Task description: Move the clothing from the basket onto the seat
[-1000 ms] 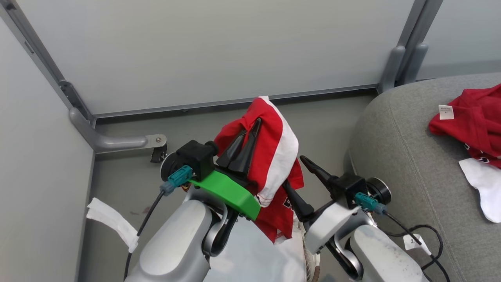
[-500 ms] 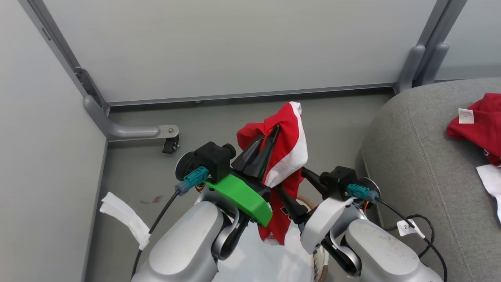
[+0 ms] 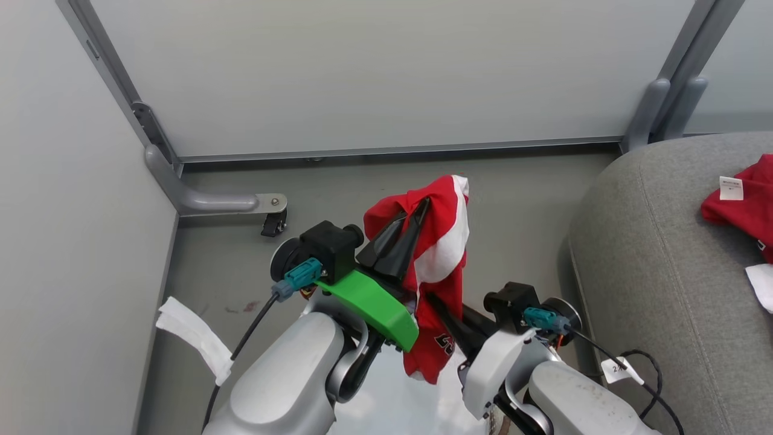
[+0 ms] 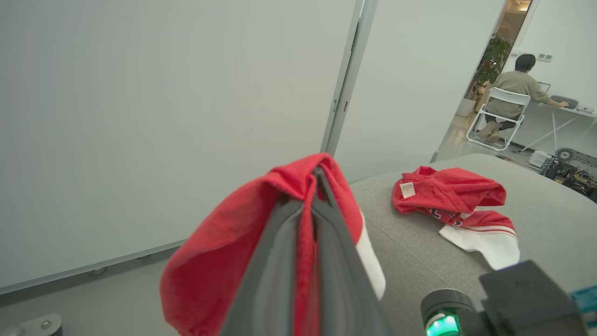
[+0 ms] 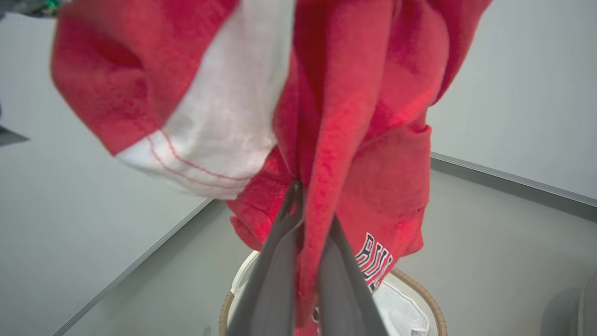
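Observation:
A red garment with a white panel point(image 3: 444, 254) hangs in the air above the basket point(image 5: 429, 298). My left gripper point(image 3: 421, 205) is shut on its top fold, and red cloth is pinched between the fingers in the left wrist view point(image 4: 316, 175). My right gripper point(image 3: 439, 305) is shut on a lower fold of the same garment point(image 5: 373, 140), its tips point(image 5: 295, 186) buried in the cloth. A second red garment with a small white tag point(image 3: 743, 202) lies on the grey seat point(image 3: 652, 254) at the right, also seen in the left wrist view point(image 4: 447, 191).
Pale partition walls point(image 3: 362, 72) stand behind and to the left, with a metal foot and caster point(image 3: 272, 220) on the grey floor. A white strip point(image 3: 193, 338) hangs by my left arm. Far off, a person point(image 4: 515, 88) sits at a desk.
My right gripper has moved in and gone from open to shut on the lower part of the hanging garment. The head camera has shifted, so the seat sits further right in the picture.

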Motion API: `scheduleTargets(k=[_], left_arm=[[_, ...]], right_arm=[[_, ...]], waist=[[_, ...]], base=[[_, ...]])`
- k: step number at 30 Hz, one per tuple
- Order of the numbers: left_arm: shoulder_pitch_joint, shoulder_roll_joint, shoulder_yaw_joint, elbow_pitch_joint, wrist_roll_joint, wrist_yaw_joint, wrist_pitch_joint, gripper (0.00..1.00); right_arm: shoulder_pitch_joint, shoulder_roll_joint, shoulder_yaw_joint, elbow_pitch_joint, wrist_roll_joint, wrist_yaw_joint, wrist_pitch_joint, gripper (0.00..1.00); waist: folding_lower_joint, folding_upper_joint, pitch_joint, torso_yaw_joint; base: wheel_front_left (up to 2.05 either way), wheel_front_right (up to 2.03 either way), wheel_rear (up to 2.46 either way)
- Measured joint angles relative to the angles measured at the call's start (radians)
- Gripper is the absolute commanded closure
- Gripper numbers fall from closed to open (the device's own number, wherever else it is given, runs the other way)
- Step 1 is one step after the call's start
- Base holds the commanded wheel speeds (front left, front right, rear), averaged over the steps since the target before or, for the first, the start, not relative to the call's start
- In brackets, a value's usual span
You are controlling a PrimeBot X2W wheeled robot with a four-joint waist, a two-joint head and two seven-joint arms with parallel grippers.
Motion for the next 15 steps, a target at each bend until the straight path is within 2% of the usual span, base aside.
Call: scheduleTargets(k=[6, 12, 13, 14, 15], left_arm=[[0.006, 0.000, 0.006, 0.005, 0.000, 0.004, 0.000, 1.00], [0.015, 0.000, 0.018, 0.007, 0.001, 0.008, 0.000, 1.00], [0.017, 0.000, 0.020, 0.012, 0.001, 0.010, 0.000, 0.60], [0.022, 0.000, 0.026, 0.013, 0.001, 0.016, 0.000, 0.33], [0.025, 0.000, 0.035, 0.013, 0.004, 0.021, 0.000, 0.00]], right_arm=[[0.020, 0.000, 0.006, 0.007, 0.001, 0.000, 0.000, 1.00], [0.033, 0.000, -0.035, -0.004, -0.008, 0.000, 0.000, 1.00], [0.036, 0.000, -0.042, -0.007, -0.012, 0.000, 0.000, 1.00], [0.044, 0.001, -0.051, -0.016, -0.017, 0.000, 0.000, 1.00], [0.051, 0.001, -0.063, -0.029, -0.021, 0.000, 0.000, 1.00]], waist=[[0.0000, 0.0000, -0.008, -0.015], [0.0000, 0.0000, -0.010, -0.036], [0.0000, 0.0000, -0.011, -0.039], [0.0000, 0.0000, -0.011, -0.045], [0.0000, 0.0000, -0.011, -0.050]], base=[[0.00, 0.00, 0.00], [0.00, 0.00, 0.00], [0.00, 0.00, 0.00], [0.00, 0.00, 0.00], [0.00, 0.00, 0.00]])
